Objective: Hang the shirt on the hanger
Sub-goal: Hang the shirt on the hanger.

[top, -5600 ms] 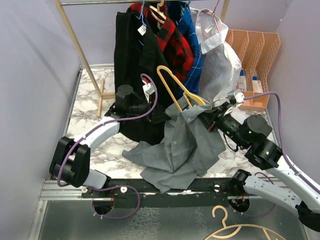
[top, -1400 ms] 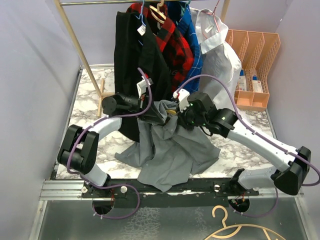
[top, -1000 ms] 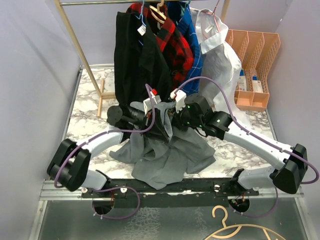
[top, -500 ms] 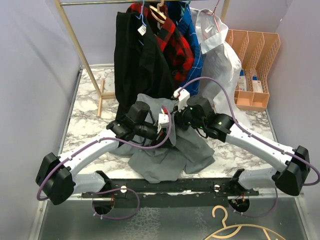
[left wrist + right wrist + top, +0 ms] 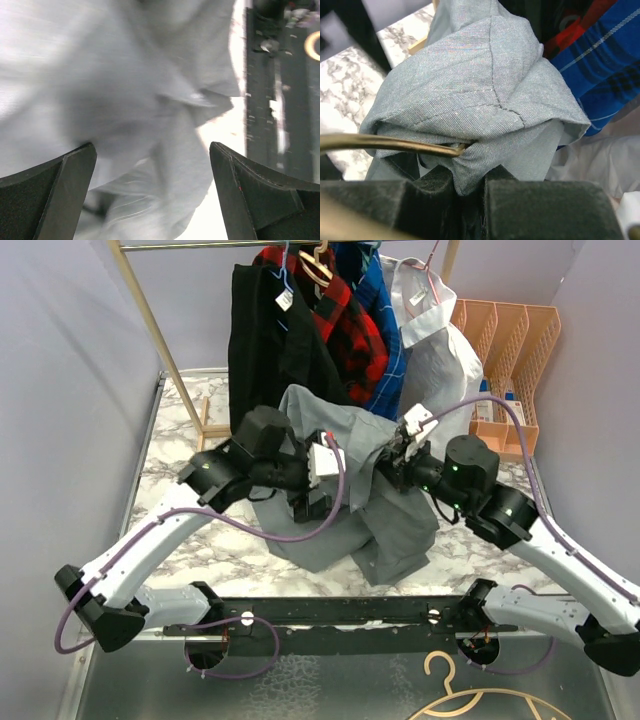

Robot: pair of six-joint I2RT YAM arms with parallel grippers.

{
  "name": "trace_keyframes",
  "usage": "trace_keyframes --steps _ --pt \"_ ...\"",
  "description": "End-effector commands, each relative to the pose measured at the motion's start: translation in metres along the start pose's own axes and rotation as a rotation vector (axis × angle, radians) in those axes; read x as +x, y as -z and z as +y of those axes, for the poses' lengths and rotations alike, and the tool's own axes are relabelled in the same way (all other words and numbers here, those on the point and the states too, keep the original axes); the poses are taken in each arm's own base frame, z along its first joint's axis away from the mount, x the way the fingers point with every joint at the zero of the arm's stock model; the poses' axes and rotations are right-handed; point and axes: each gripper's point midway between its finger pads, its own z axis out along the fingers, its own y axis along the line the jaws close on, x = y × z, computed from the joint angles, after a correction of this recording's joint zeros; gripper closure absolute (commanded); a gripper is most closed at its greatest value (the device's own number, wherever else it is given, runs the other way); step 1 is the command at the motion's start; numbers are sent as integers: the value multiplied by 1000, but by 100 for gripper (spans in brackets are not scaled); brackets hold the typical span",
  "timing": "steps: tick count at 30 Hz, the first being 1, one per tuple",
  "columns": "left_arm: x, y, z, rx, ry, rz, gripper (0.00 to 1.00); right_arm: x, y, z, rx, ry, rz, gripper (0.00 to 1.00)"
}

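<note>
We are pinching the shirt (image 5: pixel 470 95) and hanger (image 5: pixel 395 144) in our closed right claw (image 5: pixel 470 187); our left claw (image 5: pixel 151 147) is gaping open, facing the shirt's downward-hanging folds.

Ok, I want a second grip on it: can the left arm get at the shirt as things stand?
Likely yes: the left fingers stand open with the shirt right before them, nothing between.

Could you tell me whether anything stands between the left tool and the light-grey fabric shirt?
Nothing visible does. The left tool is open, and the light-grey fabric shirt fills the view just beyond its fingers. The right tool is shut on the same cloth, beside the thin gold wire hanger.
</note>
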Motion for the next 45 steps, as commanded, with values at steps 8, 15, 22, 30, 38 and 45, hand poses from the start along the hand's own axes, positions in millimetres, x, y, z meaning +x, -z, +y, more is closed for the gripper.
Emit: trace_keyframes --steps 8,15,22,30,38,45 --pt "-59 80 69 -325 -323 50 1 19 63 58 -420 142 191 99" --pt "-22 74 30 -77 -398 113 1 -16 82 53 -400 169 139 99" --pt "-5 83 30 -56 -413 141 8 -34 91 65 -483 182 120 99" --pt "-17 85 48 -105 -429 119 100 -9 76 76 -561 176 222 99" --pt "32 109 72 -154 -443 307 97 -3 83 66 -521 205 261 99" --pt "60 129 81 -158 -361 382 52 10 83 48 -416 219 313 99"
